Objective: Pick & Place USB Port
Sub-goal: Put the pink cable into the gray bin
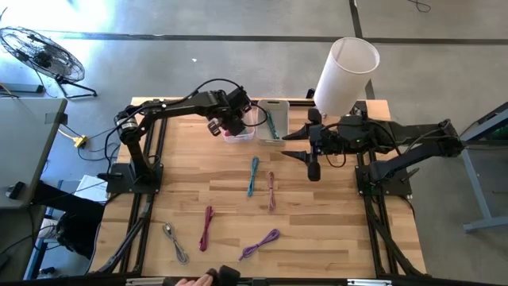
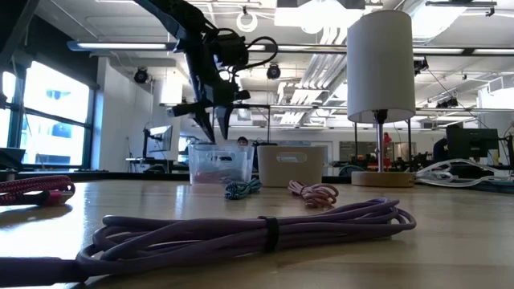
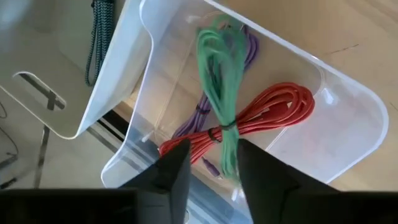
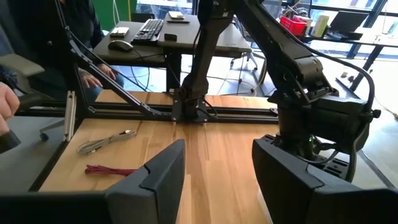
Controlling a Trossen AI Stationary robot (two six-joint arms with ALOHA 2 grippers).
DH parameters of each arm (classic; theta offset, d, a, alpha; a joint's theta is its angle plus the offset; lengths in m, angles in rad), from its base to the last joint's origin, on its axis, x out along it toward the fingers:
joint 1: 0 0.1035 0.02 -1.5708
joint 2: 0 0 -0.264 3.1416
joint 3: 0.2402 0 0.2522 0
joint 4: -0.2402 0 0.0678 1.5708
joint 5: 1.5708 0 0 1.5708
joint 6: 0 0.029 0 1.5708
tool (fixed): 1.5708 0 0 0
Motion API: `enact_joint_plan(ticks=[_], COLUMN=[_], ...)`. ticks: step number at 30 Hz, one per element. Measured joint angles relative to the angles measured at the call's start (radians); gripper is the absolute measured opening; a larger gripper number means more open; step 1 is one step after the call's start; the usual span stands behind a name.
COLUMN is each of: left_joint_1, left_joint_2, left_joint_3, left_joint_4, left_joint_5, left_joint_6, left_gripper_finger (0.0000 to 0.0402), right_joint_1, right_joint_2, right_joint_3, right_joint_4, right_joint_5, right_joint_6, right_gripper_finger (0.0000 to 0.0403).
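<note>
My left gripper (image 3: 214, 168) hovers open above the clear bin (image 1: 238, 133), fingers pointing down into it (image 2: 218, 120). Inside the bin lie a green cable bundle (image 3: 217, 68), a red one (image 3: 273, 112) and a purple one (image 3: 249, 50); the green bundle's end shows between my fingers but I see no touch. My right gripper (image 4: 217, 180) (image 1: 290, 144) is open and holds nothing, level above the table near the lamp. Loose cable bundles rest on the table: teal (image 1: 252, 175), pink (image 1: 271, 191), magenta (image 1: 206, 226), purple (image 1: 260, 245) and silver (image 1: 176, 242).
A white bin (image 1: 275, 119) stands right of the clear one, with a dark teal cable (image 3: 99, 31) in it. A tall white lamp (image 1: 345, 71) stands at the far edge by the right arm. A person's hand (image 1: 190, 280) shows at the near edge.
</note>
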Motion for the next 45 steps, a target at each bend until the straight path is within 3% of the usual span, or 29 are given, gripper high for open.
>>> enact_joint_plan(ticks=[3,6,12,16,19,26,29,32,37,45], left_joint_1=[-0.001,-0.001,-0.001,-0.016,-0.035,-0.079,-0.130,-0.202,-0.348,-0.583], left_joint_2=[0.000,0.000,-0.007,-0.007,-0.008,-0.008,-0.008,-0.008,-0.008,-0.008], left_joint_3=[0.000,0.000,0.000,0.027,0.051,0.059,0.046,0.042,0.040,0.040], left_joint_4=[0.000,-0.002,-0.122,-0.333,-0.453,-0.579,-0.592,-0.665,-0.794,-0.819], left_joint_5=[-0.037,-0.145,-0.314,-0.310,-0.176,0.560,0.736,0.776,0.735,0.681], left_joint_6=[0.047,0.059,-0.098,-0.226,-0.384,-0.745,-0.825,-0.895,-0.932,-1.195], left_gripper_finger=[0.0158,0.0169,0.0170,0.0170,0.0170,0.0170,0.0170,0.0170,0.0170,0.0170], right_joint_1=[0.000,0.000,0.000,0.000,0.000,0.000,0.000,0.000,0.000,0.000], right_joint_2=[0.000,0.000,0.000,0.000,0.000,0.000,0.000,0.000,0.000,0.000], right_joint_3=[0.000,0.000,0.000,0.000,0.000,0.000,0.000,0.000,0.000,0.000], right_joint_4=[0.000,0.000,-0.016,-0.016,-0.015,0.002,0.003,0.002,0.000,-0.001], right_joint_5=[-0.004,-0.009,-0.019,-0.019,-0.019,-0.016,-0.016,-0.018,-0.019,-0.034], right_joint_6=[0.000,0.000,-0.006,-0.041,-0.072,-0.133,-0.141,-0.143,-0.143,-0.118], right_gripper_finger=[0.0179,0.0179,0.0179,0.0179,0.0179,0.0179,0.0179,0.0179,0.0179,0.0179])
